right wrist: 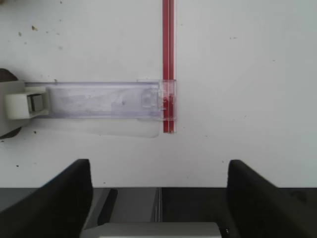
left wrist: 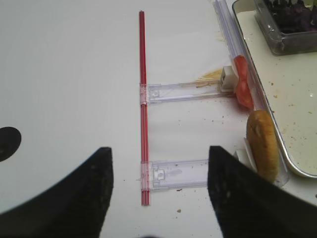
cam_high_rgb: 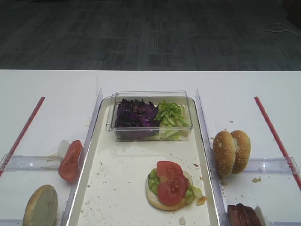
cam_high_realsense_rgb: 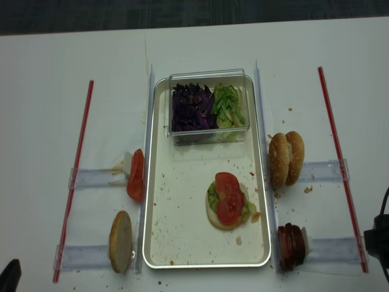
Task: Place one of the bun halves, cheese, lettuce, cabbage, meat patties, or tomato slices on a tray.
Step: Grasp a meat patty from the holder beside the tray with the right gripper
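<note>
Matte white surface [cam_high_realsense_rgb: 48,61] before dark carpet [cam_high_rgb: 141,33]; a crumb-speckled, silver-rimmed tray [cam_high_realsense_rgb: 182,243] at centre. Both claws, left claw [left wrist: 158,198] and right claw [right wrist: 158,198], gape empty.

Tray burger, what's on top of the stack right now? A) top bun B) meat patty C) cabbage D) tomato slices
D: two tomato slices lie on the lettuce over the bun half on the tray; the meat patties stand outside it.
</note>
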You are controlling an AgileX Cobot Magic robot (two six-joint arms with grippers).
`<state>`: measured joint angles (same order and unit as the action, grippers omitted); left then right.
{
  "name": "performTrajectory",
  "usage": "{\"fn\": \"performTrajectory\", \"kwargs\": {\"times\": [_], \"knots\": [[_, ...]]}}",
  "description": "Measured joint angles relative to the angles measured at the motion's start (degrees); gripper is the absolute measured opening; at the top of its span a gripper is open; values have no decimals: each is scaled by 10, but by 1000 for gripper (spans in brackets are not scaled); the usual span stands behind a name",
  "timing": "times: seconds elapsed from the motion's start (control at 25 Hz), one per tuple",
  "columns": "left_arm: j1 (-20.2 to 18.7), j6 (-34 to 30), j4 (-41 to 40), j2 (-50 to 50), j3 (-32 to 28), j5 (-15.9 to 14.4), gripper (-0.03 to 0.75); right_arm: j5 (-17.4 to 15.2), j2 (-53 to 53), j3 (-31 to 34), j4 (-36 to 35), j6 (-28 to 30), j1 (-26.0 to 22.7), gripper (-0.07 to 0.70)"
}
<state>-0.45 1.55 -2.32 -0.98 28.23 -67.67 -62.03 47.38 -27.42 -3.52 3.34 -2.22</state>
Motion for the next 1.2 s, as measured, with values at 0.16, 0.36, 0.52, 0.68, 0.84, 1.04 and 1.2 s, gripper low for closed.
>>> {"fn": "performTrajectory", "kwargs": {"times": [0.16, 0.36, 0.52, 0.68, 0.84, 1.04, 1.2], "knots": [[0, 0, 0, 0, 0, 0, 421, 2, 23, 0, 0, -1, 0, 590], [0, 0, 0, 0, 0, 0, 421, 4, 35, 0, 0, -1, 0, 590], [0, 0, 0, 0, 0, 0, 421, 4, 48, 0, 0, -1, 0, 590], [0, 0, 0, 0, 0, 0, 421, 9, 63, 0, 0, -5, 0, 590], [0, 0, 0, 0, 0, 0, 421, 14, 68, 0, -1, -17, 0, 590], [0, 0, 0, 0, 0, 0, 421, 15, 68, 0, -21, -24, 0, 556], [0, 0, 0, 0, 0, 0, 421, 19, 68, 0, -51, -6, 0, 543]]}}
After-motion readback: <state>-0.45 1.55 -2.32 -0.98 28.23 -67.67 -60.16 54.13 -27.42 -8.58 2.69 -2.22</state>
